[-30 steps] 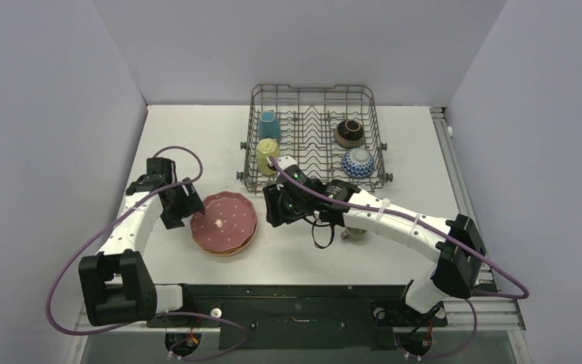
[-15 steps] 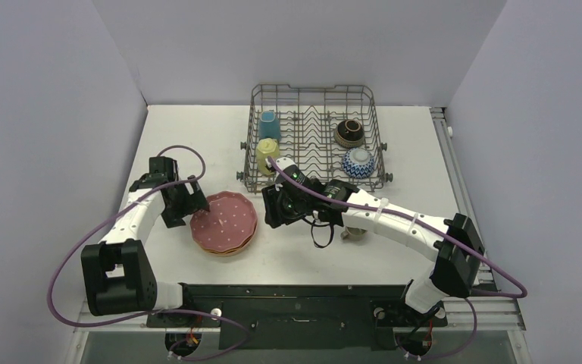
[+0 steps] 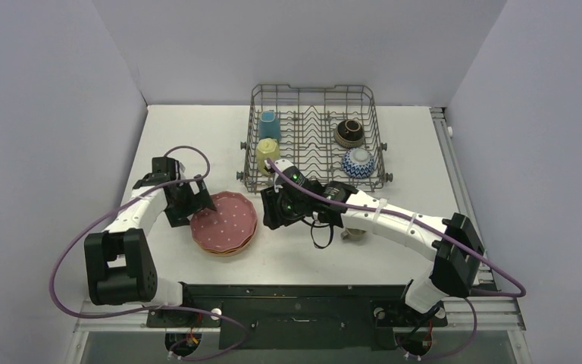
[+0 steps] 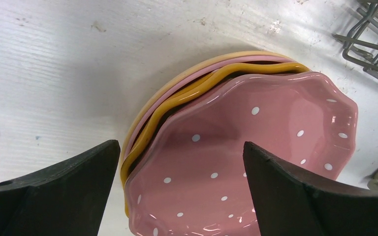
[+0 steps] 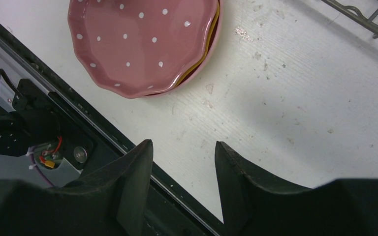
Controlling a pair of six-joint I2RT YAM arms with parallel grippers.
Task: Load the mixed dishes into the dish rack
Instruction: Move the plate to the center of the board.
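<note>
Fingers of the left end effector (image 4: 180,144) have spread wide, now straddling the rim of the pink dotted plate (image 3: 226,218) atop the stack near-left of the dish rack (image 3: 312,95); grasping likely follows. Right end effector (image 5: 183,147): apart, empty.

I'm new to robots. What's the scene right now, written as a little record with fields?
Rack: dish rack, far side of table
In rack: light-blue mug, pale-yellow mug, dark-brown bowl, blue-white bowl
On table: plate stack, pink dotted plate on top
Left gripper: open, at the stack's edge
Right gripper: open, empty, beside the stack
</note>
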